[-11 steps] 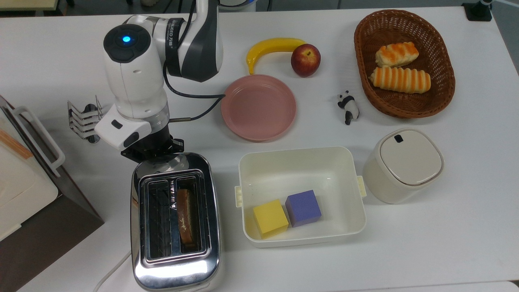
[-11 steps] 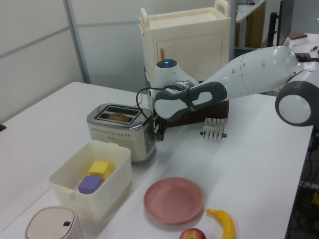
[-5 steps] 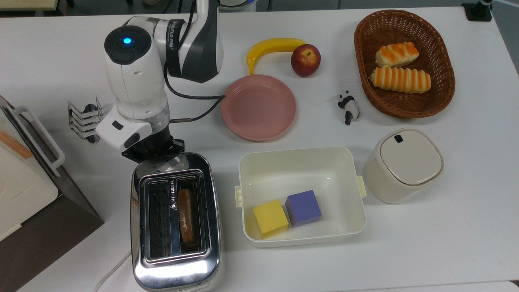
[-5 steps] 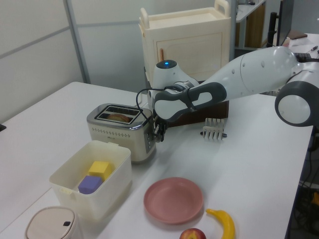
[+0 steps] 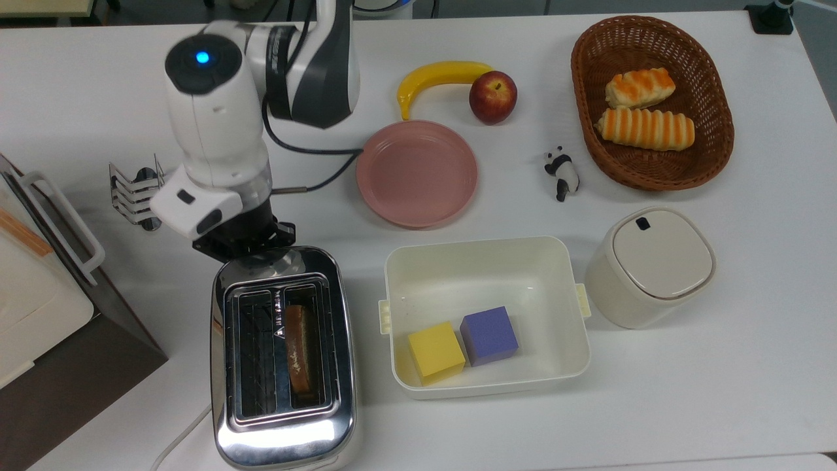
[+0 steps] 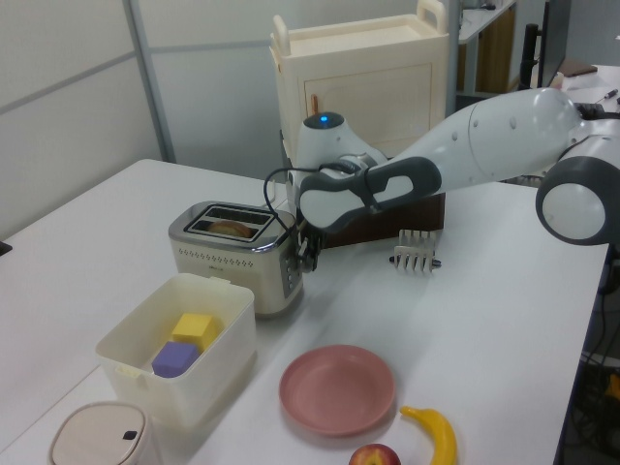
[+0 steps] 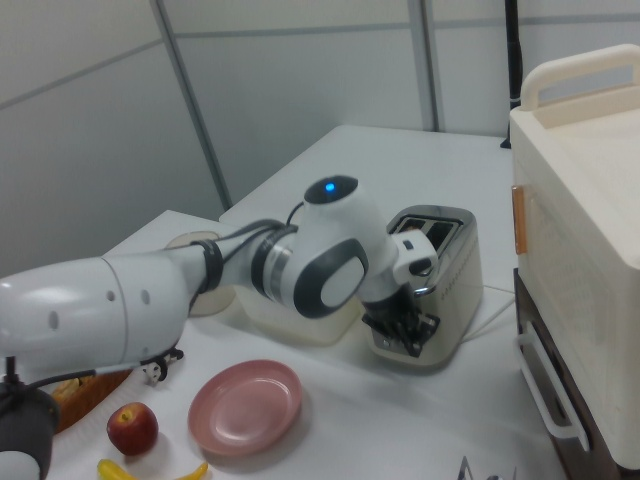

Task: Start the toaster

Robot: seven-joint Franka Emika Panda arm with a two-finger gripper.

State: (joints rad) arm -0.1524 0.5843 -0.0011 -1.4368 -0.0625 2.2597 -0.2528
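Tool at toaster's lever end; its finger opening cannot be told

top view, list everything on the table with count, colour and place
toaster: 1, chrome, lower left, a slice in one slot
toast rack: 1, silver wire, left
box with handle: 1, brown and cream, left edge
plate: 1, pink, centre
banana: 1, yellow, above plate
apple: 1, red, beside banana
panda figure: 1, black-white
basket: 1, brown wicker, upper right
bread rolls: 2, in basket
tub: 1, cream
cubes: 2, yellow, purple, in tub
lidded bin: 1, cream, right
gripper: 1, black, at toaster's top end
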